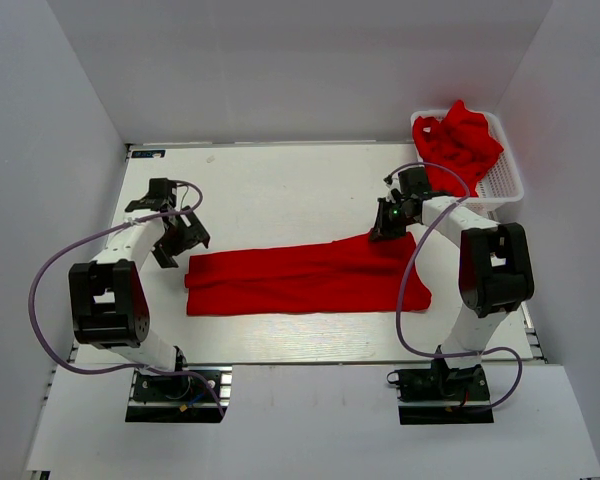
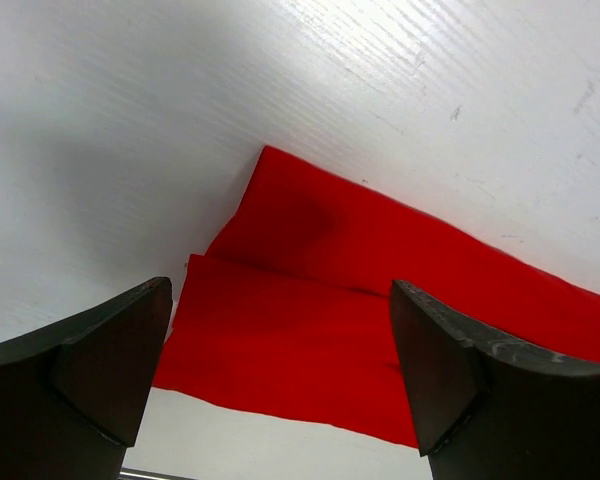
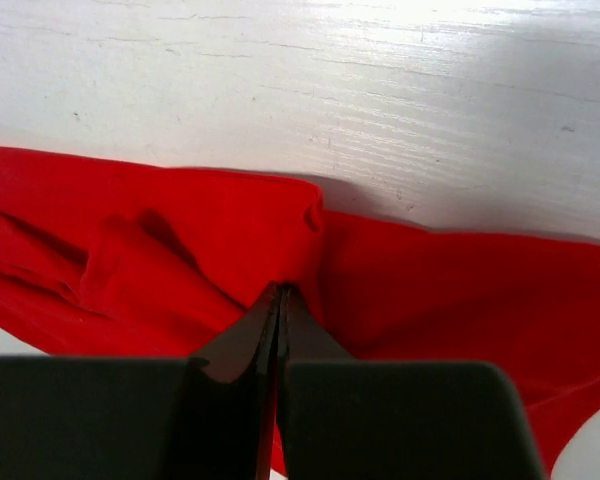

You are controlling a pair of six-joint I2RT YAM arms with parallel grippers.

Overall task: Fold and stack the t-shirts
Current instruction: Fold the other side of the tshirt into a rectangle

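A red t-shirt (image 1: 300, 280) lies folded lengthwise into a long strip across the middle of the table. My left gripper (image 1: 180, 240) is open and empty, hovering just off the strip's left end; in the left wrist view the shirt's left end (image 2: 310, 320) lies between and below the spread fingers. My right gripper (image 1: 388, 228) is shut on the cloth at the strip's upper right part; in the right wrist view the closed fingertips (image 3: 280, 295) pinch a raised fold of the red shirt (image 3: 210, 240). More red shirts (image 1: 460, 140) are crumpled in the basket.
A white plastic mesh basket (image 1: 508, 172) stands at the table's back right corner, close behind the right arm. The table's white surface (image 1: 270, 190) shows behind the strip. Grey walls enclose the table on three sides.
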